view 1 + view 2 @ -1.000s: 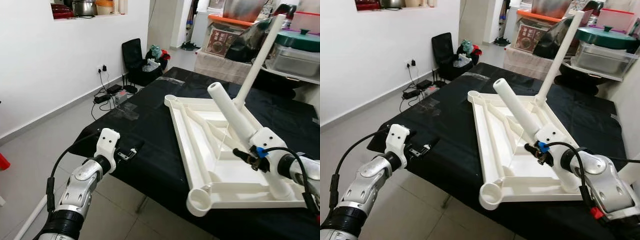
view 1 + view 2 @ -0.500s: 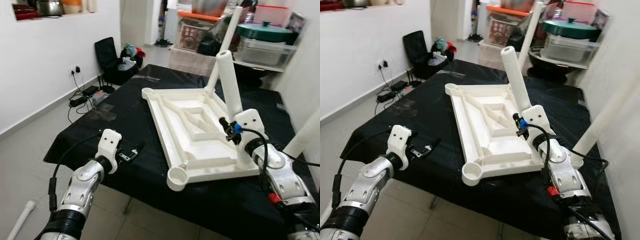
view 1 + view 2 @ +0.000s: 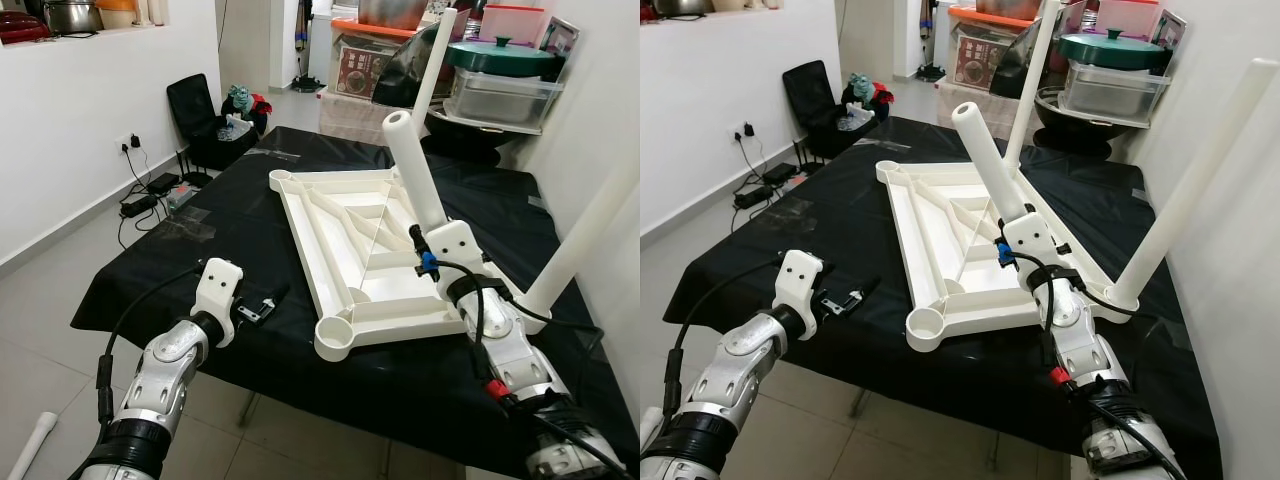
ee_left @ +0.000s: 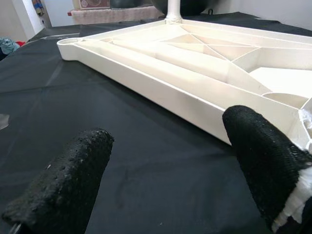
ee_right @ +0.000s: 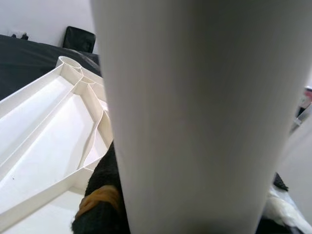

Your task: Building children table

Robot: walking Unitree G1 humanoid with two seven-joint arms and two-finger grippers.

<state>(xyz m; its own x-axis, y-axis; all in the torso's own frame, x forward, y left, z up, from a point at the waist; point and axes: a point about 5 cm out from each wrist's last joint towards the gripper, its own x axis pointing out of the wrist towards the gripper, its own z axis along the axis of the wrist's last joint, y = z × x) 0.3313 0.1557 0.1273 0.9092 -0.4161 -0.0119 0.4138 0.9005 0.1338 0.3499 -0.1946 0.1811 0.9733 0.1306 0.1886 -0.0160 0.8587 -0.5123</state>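
Observation:
A white children's table top (image 3: pixel 352 243) lies upside down on the black-covered table (image 3: pixel 180 260). One white leg (image 3: pixel 431 60) stands in its far corner and another (image 3: pixel 590 225) in its near right corner. The near left socket (image 3: pixel 335 338) stands empty. My right gripper (image 3: pixel 428 240) is shut on a third white leg (image 3: pixel 412 170), which leans over the top's right rim; its lower end is hidden. This leg (image 5: pixel 195 117) is close up in the right wrist view, with a black finger (image 5: pixel 105 195) beside it. My left gripper (image 3: pixel 262 303) hovers open above the cloth left of the top, its fingers (image 4: pixel 63 185) apart.
Storage boxes and a green-lidded pot (image 3: pixel 500 55) crowd the shelf behind the table. A white wall (image 3: pixel 610 110) runs close along the right side. A black chair (image 3: pixel 195 115) and cables (image 3: pixel 150 190) are on the floor at the back left. A white pole (image 3: pixel 25 450) lies by my left side.
The camera has pulled back and shifted, so the whole table now shows. My right gripper still holds the leg, which leans more than half a second ago. The left gripper has stayed put.

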